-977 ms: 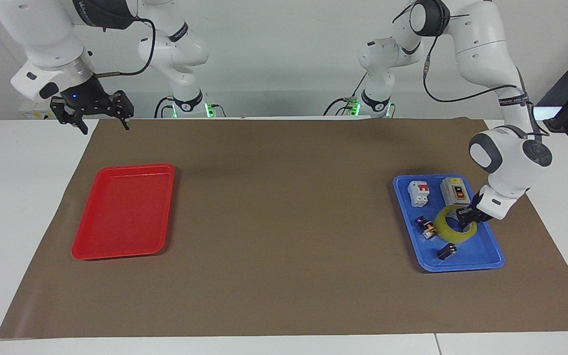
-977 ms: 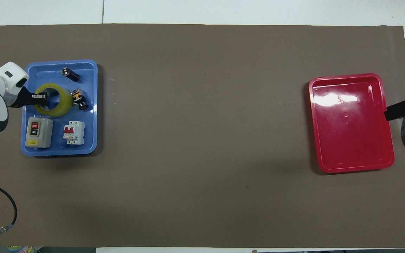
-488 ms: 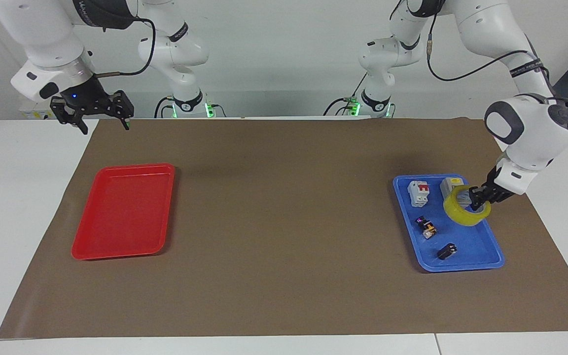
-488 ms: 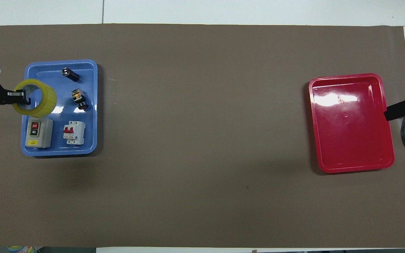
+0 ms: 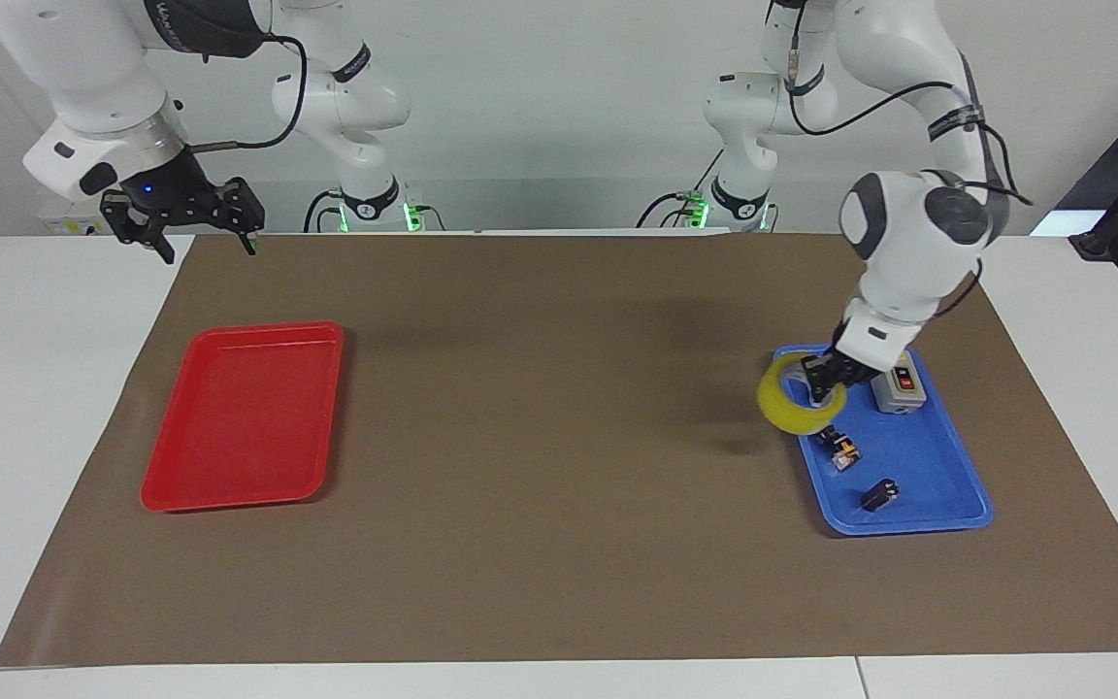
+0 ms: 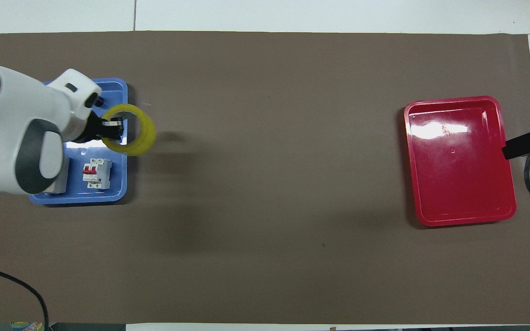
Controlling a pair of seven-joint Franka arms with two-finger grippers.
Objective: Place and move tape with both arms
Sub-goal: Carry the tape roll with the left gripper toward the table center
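the tape point(image 5: 792, 403), clamped in the left gripper point(image 5: 823, 381), has risen over the blue tray's point(image 5: 918, 485) edge.

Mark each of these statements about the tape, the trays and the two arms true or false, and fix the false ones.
1. The left gripper holds the tape in the air. True.
2. The tape lies flat in the blue tray. False: it is lifted, over the tray's edge toward the table's middle.
3. The red tray has nothing in it. True.
4. The right gripper is over the red tray. False: it waits up by the mat's corner.
5. A red-and-white breaker sits in the blue tray. True.
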